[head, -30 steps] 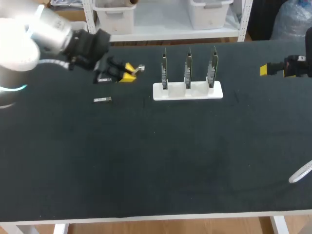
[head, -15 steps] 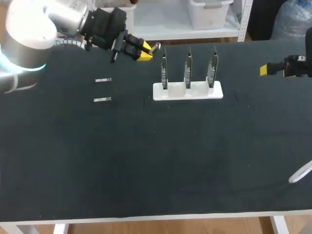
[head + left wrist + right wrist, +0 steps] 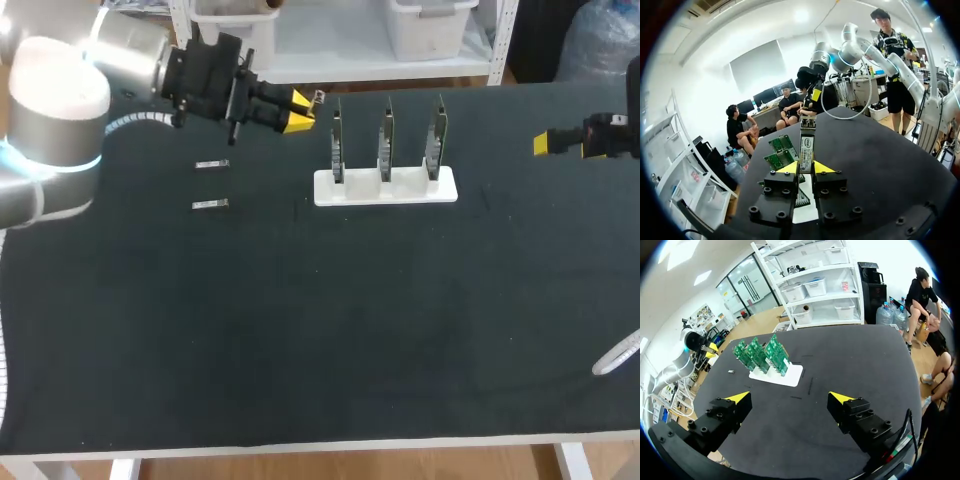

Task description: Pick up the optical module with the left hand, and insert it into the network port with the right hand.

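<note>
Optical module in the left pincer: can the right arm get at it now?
Probably, though not straight across: the module sticks out beyond the left pincer and the right pincer is open, but the upright boards in the white holder stand between them.

A robotics lab is shown: circuit boards (image 3: 386,140) are racked in a white stand (image 3: 385,187) on a black workbench (image 3: 320,330), flanked by left arm (image 3: 60,100) and right arm (image 3: 605,135).

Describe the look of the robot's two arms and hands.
Both arms are rounded silver-white tubes with a glowing cyan ring at a joint: the left arm, the right arm. A grey ribbed cable runs along the left arm's wrist. The left hand and right hand are black, blocky, studded with bolts, each with two fingers ending in yellow wedge tips.
</note>
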Controlling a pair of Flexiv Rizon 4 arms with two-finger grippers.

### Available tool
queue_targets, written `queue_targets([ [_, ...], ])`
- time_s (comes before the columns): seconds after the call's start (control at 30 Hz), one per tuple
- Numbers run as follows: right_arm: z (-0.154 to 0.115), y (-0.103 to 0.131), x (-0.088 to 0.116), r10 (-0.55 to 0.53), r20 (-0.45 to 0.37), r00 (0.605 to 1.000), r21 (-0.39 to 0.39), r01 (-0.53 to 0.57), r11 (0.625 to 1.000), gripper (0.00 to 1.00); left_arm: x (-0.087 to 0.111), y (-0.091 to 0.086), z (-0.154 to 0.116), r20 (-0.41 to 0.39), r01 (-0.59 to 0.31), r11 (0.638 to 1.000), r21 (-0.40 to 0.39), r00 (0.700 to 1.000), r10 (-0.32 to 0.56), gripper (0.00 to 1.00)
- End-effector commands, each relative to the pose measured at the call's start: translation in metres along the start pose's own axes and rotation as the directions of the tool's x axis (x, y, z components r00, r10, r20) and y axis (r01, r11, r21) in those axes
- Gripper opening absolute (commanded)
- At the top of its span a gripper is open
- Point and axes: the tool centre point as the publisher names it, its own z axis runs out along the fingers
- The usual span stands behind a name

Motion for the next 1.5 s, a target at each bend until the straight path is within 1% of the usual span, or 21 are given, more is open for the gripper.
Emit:
queue_targets([
  [0.03,0.0,0.0,0.0,0.0,0.001,1.0,0.001,0.0,1.0,1.0,-0.005,0.004,0.009,-0.033,-0.017,0.999,0.037,0.999,0.018,0.0],
  [0.07,0.0,0.0,0.0,0.0,0.001,1.0,0.001,0.0,1.0,1.0,-0.005,0.005,0.009,-0.042,-0.022,0.999,0.049,0.999,0.024,0.0],
  [0.97,0.0,0.0,0.0,0.0,0.001,1.0,0.001,0.0,1.0,1.0,-0.005,0.005,0.009,-0.042,-0.022,0.999,0.049,0.999,0.024,0.0],
  [1.03,0.0,0.0,0.0,0.0,0.001,1.0,0.001,0.0,1.0,1.0,-0.01,0.002,0.003,-0.049,-0.023,0.999,0.048,0.998,0.026,0.0],
  [1.07,0.0,0.0,0.0,0.0,0.001,1.0,0.001,0.0,1.0,1.0,-0.013,0.001,0.001,-0.031,-0.028,0.999,0.033,0.999,0.029,0.0],
  [1.17,0.0,0.0,0.0,0.0,0.001,1.0,0.001,0.0,1.0,1.0,-0.02,-0.001,-0.004,-0.006,-0.033,0.999,0.018,0.999,0.033,0.0],
  [1.27,0.0,0.0,0.0,0.0,0.001,1.0,0.001,0.0,1.0,1.0,-0.025,-0.003,-0.003,0.006,-0.008,1.0,0.018,1.0,0.008,0.0],
  [1.33,0.0,0.0,0.0,0.0,0.001,1.0,0.001,0.0,1.0,1.0,-0.023,-0.005,0.001,-0.045,0.029,0.999,0.037,0.999,-0.027,0.0],
  [1.4,0.0,0.0,0.0,0.0,0.001,1.0,0.001,0.0,1.0,1.0,-0.019,-0.007,0.007,-0.027,0.047,0.998,0.049,0.999,-0.045,0.0],
  [1.43,0.0,0.0,0.0,0.0,0.001,1.0,0.001,0.0,1.0,1.0,-0.016,-0.008,0.01,-0.048,0.062,0.996,0.058,0.997,-0.059,0.0],
  [1.5,0.0,0.0,0.0,0.0,0.001,1.0,0.001,0.0,1.0,1.0,-0.014,-0.01,0.015,-0.023,0.071,0.995,0.065,0.997,-0.07,0.0],
])
